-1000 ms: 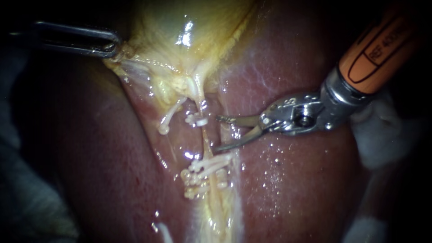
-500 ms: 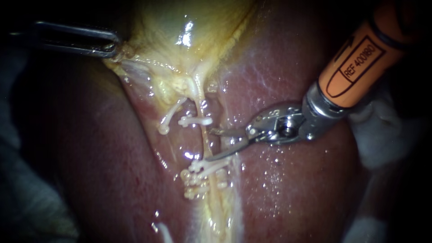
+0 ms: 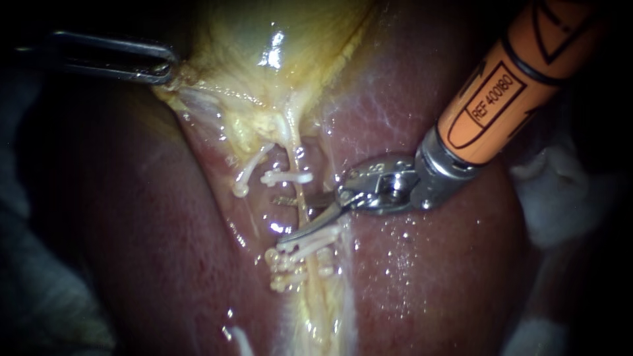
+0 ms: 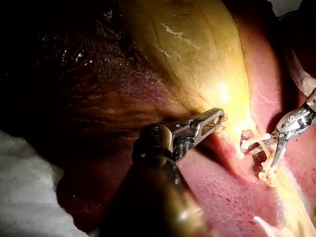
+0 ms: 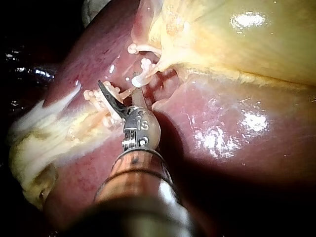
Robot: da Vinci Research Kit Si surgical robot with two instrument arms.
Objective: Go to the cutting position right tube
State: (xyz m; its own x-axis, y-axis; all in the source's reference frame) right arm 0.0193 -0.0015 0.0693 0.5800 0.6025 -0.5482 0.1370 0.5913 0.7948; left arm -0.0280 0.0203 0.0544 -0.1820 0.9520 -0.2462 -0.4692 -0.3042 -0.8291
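Presently, we find the left instrument [image 3: 165, 69] far left of the right tube [image 3: 301, 212], its end effector clamped on the gallbladder [image 3: 264, 39]; the right instrument [image 3: 282, 221] has its end effector parted, blades astride that tube between the clips [image 3: 287, 177].

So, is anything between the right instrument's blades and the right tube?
Nothing visible stands in the way. The right instrument has its blades open astride the right tube, on the bare stretch between the upper clip and the lower clips.

Liver [image 3: 428, 277] on white cloth [image 3: 560, 204]
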